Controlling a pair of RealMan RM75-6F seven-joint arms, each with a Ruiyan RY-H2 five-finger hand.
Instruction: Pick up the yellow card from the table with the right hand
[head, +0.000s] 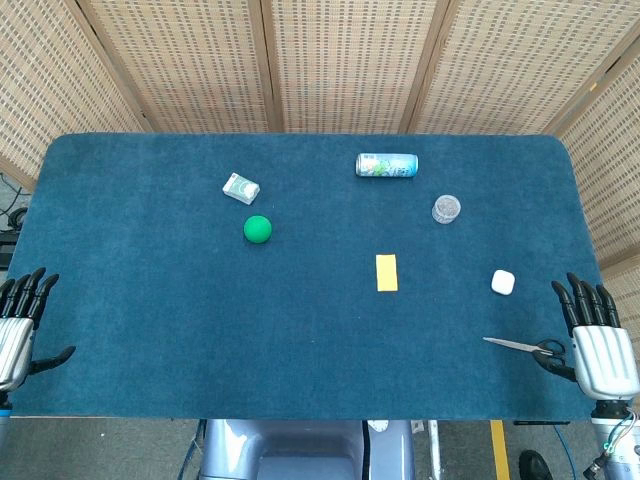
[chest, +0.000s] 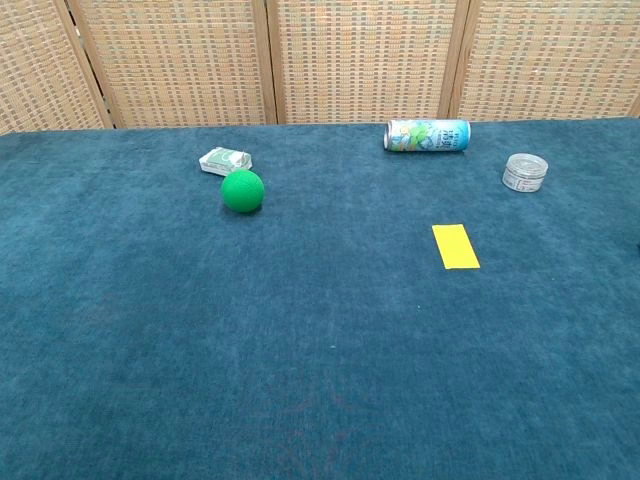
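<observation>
Fingers on the left hand (head: 18, 325) are spreading apart and holding nothing, with the hand sitting at the near left edge of the blue tabletop (head: 150, 330). Moving rightward, a small white and green box (head: 241, 188) is lying toward the far side, with a green ball (head: 258, 229) resting just in front of it. Further right, a drinks can (head: 387, 165) is lying on its side near the far edge. The yellow card (head: 386, 272) is lying flat on the cloth, right of centre and well apart from everything else. Beyond it, a small clear jar (head: 446, 209) is standing to the far right, and a white block (head: 503, 282) is sitting nearer the right edge. Scissors (head: 525, 346) are lying just beside the right hand (head: 598, 345), whose fingers (head: 585, 303) are also standing straight and apart, empty, at the near right corner.

Judging from this, the task is only beginning: the reach is not yet made. The next move is calling for the right hand to travel left and forward across the scissors to the card, then to work a thin, flat thing off soft cloth, likely by pinching one edge.
</observation>
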